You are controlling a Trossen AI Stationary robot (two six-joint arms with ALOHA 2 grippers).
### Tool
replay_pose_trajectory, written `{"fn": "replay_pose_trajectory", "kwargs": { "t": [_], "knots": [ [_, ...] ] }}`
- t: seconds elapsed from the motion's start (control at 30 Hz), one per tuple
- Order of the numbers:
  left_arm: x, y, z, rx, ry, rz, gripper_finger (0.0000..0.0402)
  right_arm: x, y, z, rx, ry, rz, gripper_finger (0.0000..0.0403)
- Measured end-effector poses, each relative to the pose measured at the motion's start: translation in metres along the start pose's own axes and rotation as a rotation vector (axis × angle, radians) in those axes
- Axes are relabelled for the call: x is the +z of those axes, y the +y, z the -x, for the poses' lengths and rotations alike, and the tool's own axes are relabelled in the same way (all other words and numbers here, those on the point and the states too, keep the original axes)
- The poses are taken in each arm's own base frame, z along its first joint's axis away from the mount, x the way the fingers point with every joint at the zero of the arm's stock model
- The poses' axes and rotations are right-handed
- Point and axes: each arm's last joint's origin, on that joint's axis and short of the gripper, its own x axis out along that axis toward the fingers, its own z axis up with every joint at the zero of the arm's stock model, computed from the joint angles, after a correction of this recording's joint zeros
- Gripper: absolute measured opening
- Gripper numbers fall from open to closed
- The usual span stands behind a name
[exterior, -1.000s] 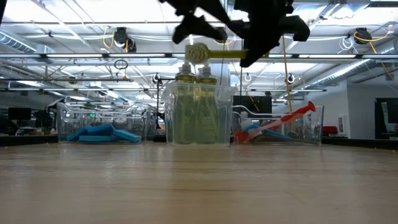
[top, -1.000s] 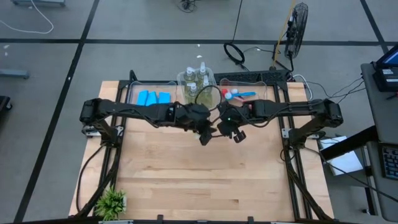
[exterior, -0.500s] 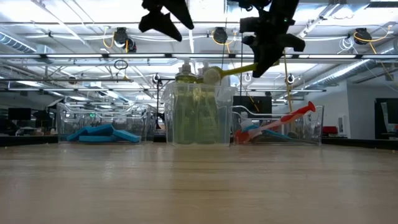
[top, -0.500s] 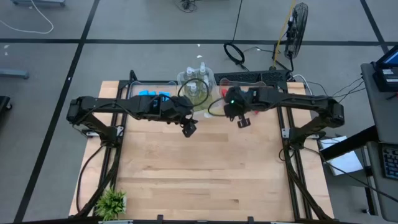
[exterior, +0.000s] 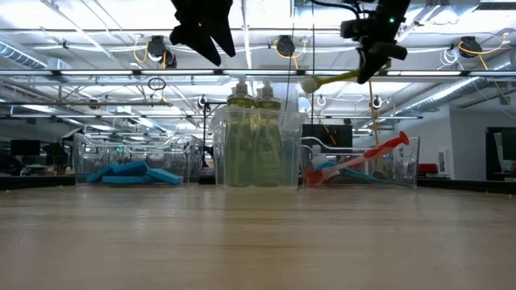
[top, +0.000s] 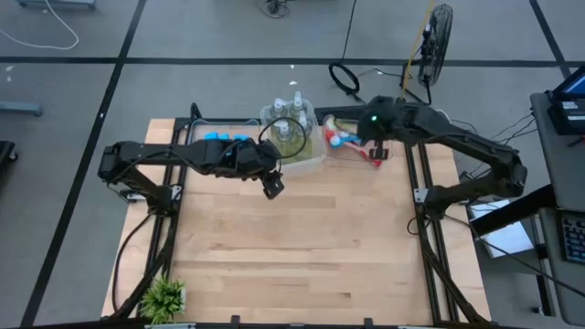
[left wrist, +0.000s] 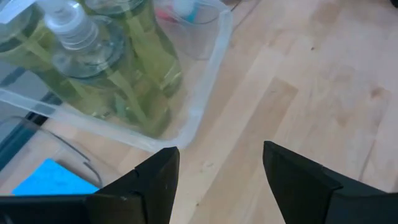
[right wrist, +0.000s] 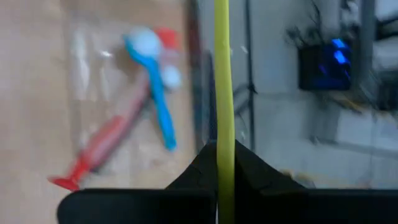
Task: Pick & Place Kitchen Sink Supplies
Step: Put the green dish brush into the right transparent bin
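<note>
Right gripper (exterior: 372,60): moved from the table's middle, beside the left gripper, back over the right-hand bin (top: 352,137); fingers clamped on the yellow-green brush (exterior: 334,79).
Yellow-green brush: carried from above the pump bottles (exterior: 254,137) to above the right-hand bin; white head now clear of the bottle tops.
Left gripper (top: 272,187): drawn back toward its own side, now in front of the bottle bin (left wrist: 205,93); fingers apart, holding nothing.

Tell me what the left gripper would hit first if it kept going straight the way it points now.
Probably bare table. The left gripper hangs open, aimed down at the wood just beside the corner of the clear bin holding the pump bottles. Depth is unclear, so a finger might graze that bin's rim.
</note>
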Motion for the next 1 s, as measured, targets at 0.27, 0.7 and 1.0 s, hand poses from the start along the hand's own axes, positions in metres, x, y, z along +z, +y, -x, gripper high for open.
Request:
{"fn": "replay_pose_trajectory", "kwargs": {
  "t": [0.27,0.7,1.0],
  "knots": [
    [0.0,0.003,-0.001,0.011,0.013,0.001,0.0234,-0.024,-0.015,-0.017,0.018,0.182,-0.074,0.0006],
    [0.0,0.003,-0.001,0.009,0.01,0.008,0.0234,-0.007,-0.003,-0.077,0.241,0.283,-0.026,0.0006],
    [0.0,0.002,-0.001,0.005,0.005,0.004,0.0234,0.001,-0.001,-0.103,0.278,0.276,-0.02,0.0006]
  ]
}}
